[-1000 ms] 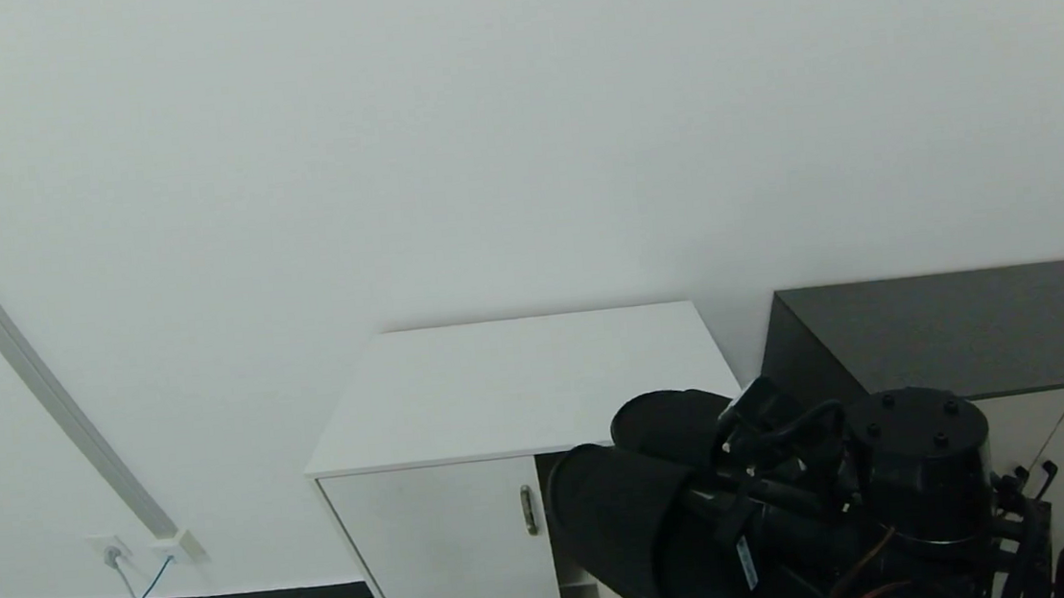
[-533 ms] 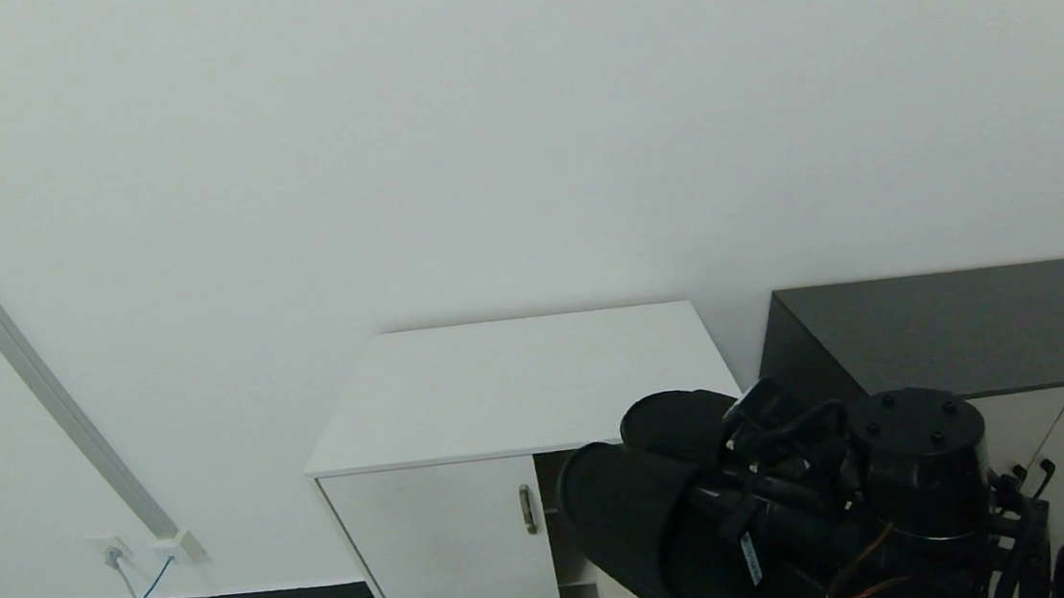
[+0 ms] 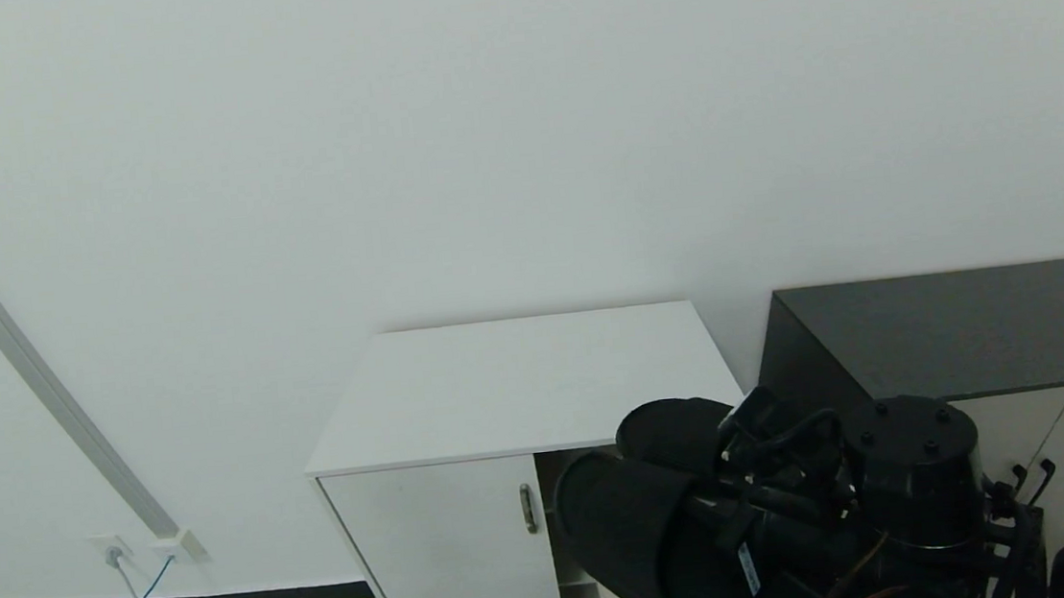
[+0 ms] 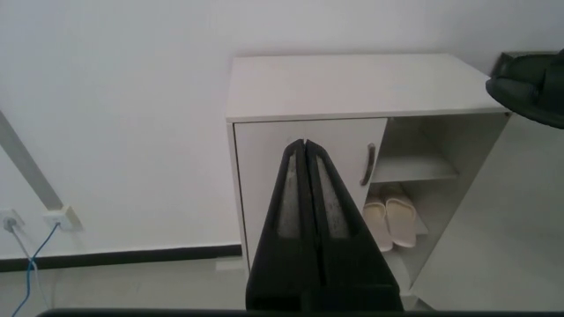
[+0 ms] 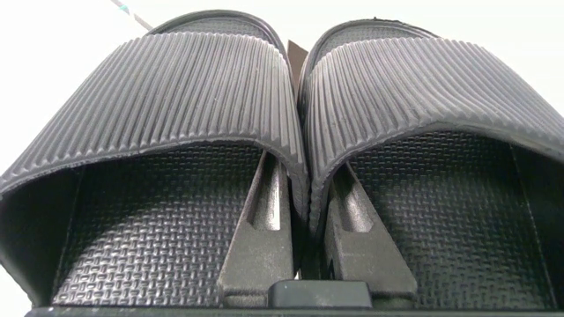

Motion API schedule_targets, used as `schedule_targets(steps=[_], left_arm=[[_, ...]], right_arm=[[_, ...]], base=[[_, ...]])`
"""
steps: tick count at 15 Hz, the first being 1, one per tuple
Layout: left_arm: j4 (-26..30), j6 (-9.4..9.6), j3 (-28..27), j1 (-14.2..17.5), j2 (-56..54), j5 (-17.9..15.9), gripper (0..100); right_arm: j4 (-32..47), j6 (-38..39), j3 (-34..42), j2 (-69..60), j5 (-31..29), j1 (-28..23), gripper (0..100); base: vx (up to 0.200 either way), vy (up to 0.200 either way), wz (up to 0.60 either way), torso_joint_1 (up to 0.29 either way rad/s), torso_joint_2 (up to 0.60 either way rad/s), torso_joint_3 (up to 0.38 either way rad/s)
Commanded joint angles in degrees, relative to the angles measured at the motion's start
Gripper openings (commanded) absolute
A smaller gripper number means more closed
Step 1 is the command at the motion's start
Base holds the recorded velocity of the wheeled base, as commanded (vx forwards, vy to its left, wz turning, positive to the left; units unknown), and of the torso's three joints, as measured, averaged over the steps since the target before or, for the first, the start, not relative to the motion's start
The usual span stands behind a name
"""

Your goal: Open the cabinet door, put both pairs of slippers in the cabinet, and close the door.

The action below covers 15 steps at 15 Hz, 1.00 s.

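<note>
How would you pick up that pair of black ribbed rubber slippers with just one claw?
Pinch the two inner strap walls where the black ribbed rubber slippers lie side by side. Come in along the footbeds, one finger under each strap, as the right gripper does here. The straps arch into tunnels and their inner edges touch, so one squeeze clamps both.

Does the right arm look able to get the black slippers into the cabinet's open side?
Likely yes: the cabinet is open on that side, the shelf above the white slippers looks bare, and the right gripper holds the black slippers before it.
</note>
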Motion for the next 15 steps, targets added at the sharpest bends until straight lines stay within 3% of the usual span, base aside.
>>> schedule_targets(steps=[1,8,15], left_arm=[[0.0,0.05,0.01,0.08,0.07,0.0,0],[0.0,0.23,0.01,0.08,0.07,0.0,0],[0.0,0.23,0.01,-0.01,0.07,0.0,0]], right_arm=[[-0.04,-0.02,0.09,0.15,0.13,0.04,0],[-0.04,-0.11,0.44,1.82,1.27,0.04,0],[-6.11,-1.16,2.28,2.7,0.92,-0.32,0]], base=[[0.0,0.0,0.0,0.0,0.0,0.0],[0.0,0.0,0.0,-0.116,0.25,0.134],[0.0,0.0,0.0,-0.154,0.34,0.186]])
